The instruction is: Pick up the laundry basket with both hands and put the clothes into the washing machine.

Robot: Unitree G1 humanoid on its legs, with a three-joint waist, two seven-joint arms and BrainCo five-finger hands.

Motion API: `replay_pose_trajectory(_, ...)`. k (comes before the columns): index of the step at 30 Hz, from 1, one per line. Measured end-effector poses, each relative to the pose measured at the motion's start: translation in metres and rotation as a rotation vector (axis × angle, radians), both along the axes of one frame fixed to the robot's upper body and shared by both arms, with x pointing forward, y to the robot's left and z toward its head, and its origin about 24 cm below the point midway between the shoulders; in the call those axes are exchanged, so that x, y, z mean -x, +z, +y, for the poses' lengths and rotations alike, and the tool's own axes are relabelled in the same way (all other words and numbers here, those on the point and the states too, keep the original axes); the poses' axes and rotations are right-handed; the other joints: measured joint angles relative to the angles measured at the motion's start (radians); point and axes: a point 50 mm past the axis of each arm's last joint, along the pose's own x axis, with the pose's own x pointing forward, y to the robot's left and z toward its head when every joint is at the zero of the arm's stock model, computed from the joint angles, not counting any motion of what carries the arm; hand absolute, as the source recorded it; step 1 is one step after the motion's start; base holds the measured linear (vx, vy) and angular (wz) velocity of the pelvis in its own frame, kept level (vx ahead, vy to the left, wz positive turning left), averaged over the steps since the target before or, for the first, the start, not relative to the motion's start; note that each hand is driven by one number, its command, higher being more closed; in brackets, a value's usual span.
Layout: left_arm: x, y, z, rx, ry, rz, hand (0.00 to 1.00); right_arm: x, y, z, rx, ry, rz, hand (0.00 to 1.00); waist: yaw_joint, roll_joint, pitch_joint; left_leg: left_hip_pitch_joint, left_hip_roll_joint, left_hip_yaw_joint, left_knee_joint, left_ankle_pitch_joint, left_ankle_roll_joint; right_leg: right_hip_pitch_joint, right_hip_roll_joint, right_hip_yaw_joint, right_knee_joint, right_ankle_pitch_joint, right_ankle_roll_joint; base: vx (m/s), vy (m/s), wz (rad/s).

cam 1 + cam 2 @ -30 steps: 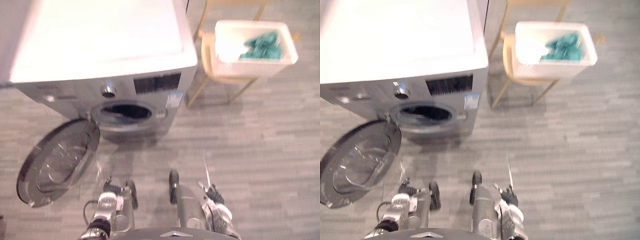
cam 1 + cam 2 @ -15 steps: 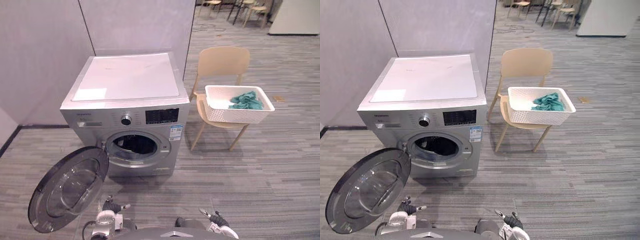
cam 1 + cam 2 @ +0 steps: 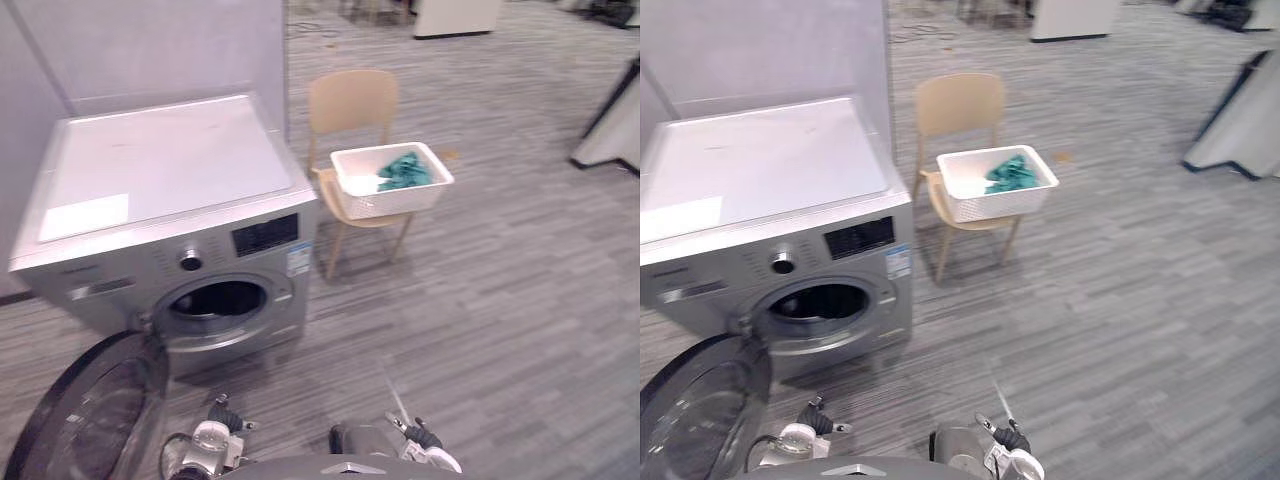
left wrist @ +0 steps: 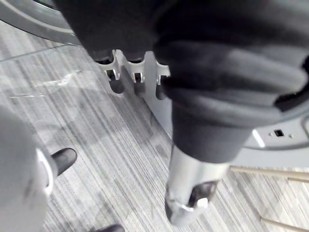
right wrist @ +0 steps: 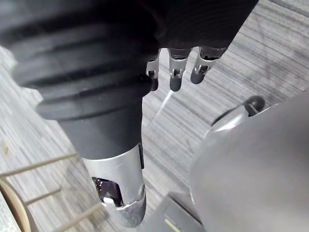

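Note:
A white laundry basket holding teal clothes rests on the seat of a beige chair, to the right of the washing machine. The machine's drum opening faces me, with its round door swung open at the lower left. My left hand hangs down over the grey floor close to the machine's front, fingers straight and holding nothing. My right hand also hangs over the floor, its fingers relaxed and empty. Both hands are far from the basket.
A grey partition wall stands behind the machine. A slanted dark-and-white panel stands at the far right. A white cabinet is at the back. Grey plank floor stretches between me and the chair.
The camera has lifted from straight down and swung to the right, so the machine now sits left and the basket near the middle. The things themselves have not moved.

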Motion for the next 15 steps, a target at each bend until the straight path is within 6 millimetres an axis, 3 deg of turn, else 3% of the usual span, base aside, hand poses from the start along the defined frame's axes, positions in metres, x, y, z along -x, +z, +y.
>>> replay_pose_trajectory(2,0.001,0.000,0.004,-0.008,0.003,0.001,0.00,0.004,-0.002,-0.002,-0.006,-0.038,0.016,0.00,0.004,0.001,0.001,0.013,0.043,0.015,-0.002,0.007,-0.025,0.001,-0.052,-0.027,-0.031,0.001,0.005,0.18,-0.257,-0.46)
replay_pose_trajectory(4,0.007,-0.002,0.009,-0.020,0.002,0.025,0.00,0.005,-0.003,-0.005,0.002,-0.049,0.031,0.00,0.003,-0.004,0.002,0.033,0.070,0.020,-0.007,0.006,-0.074,0.009,-0.098,-0.035,-0.141,0.025,0.017,0.14,-0.304,-0.55)
replay_pose_trajectory(5,0.011,-0.003,0.013,-0.022,0.016,0.036,0.00,0.008,-0.004,-0.005,0.001,-0.052,0.047,0.00,0.005,-0.017,0.006,0.049,0.066,0.025,-0.008,-0.001,-0.106,0.021,-0.128,-0.054,-0.235,0.083,0.012,0.21,-0.431,-0.75)
replay_pose_trajectory(6,0.012,-0.003,0.018,-0.033,0.018,0.038,0.00,0.012,-0.006,-0.009,-0.002,-0.079,0.072,0.00,0.010,-0.026,0.020,0.100,0.080,0.024,-0.026,-0.015,-0.155,0.040,-0.114,-0.051,-0.286,0.137,0.109,0.21,-0.438,-0.72)
replay_pose_trajectory(7,0.011,-0.004,0.014,-0.024,0.009,0.040,0.00,0.013,-0.006,-0.014,0.015,-0.074,0.080,0.00,0.004,0.003,0.027,0.105,0.104,0.011,-0.032,-0.009,-0.155,0.048,-0.083,-0.052,-0.286,0.128,0.090,0.20,-0.495,-0.82)
replay_pose_trajectory(9,0.016,-0.007,0.000,0.020,-0.007,0.062,0.00,0.034,-0.005,-0.038,0.070,-0.094,0.142,0.00,-0.003,0.071,0.026,0.125,0.150,-0.046,-0.024,0.001,-0.163,0.034,-0.010,-0.056,-0.257,0.070,0.062,0.14,-0.285,-0.56)
replay_pose_trajectory(10,0.016,-0.007,0.001,0.024,0.010,0.062,0.00,0.041,-0.007,-0.039,0.063,-0.114,0.166,0.00,-0.008,0.070,0.027,0.122,0.160,-0.056,0.005,0.009,-0.167,0.030,-0.002,-0.056,-0.229,0.049,0.053,0.17,-0.298,-0.26)
replay_pose_trajectory(13,0.024,-0.009,0.008,0.041,0.113,0.073,0.00,0.070,-0.013,-0.032,0.026,-0.132,0.260,0.00,-0.022,0.056,0.019,0.042,0.221,-0.135,0.229,0.049,-0.135,0.050,0.026,-0.064,-0.183,-0.016,0.015,0.13,-0.362,-0.06)
replay_pose_trajectory(14,0.025,-0.009,0.010,0.050,0.141,0.070,0.00,0.073,-0.014,-0.028,0.014,-0.133,0.270,0.00,-0.023,0.054,0.016,0.001,0.240,-0.157,0.315,0.082,-0.086,0.064,0.039,-0.065,-0.192,-0.022,0.004,0.13,-0.269,-0.20)
replay_pose_trajectory(15,0.023,-0.007,0.014,0.074,0.207,0.045,0.00,0.075,-0.015,-0.024,-0.005,-0.128,0.266,0.00,-0.026,0.050,0.015,-0.072,0.276,-0.176,0.466,0.171,0.033,0.093,0.057,-0.063,-0.213,-0.023,-0.014,0.13,-0.254,-0.30)
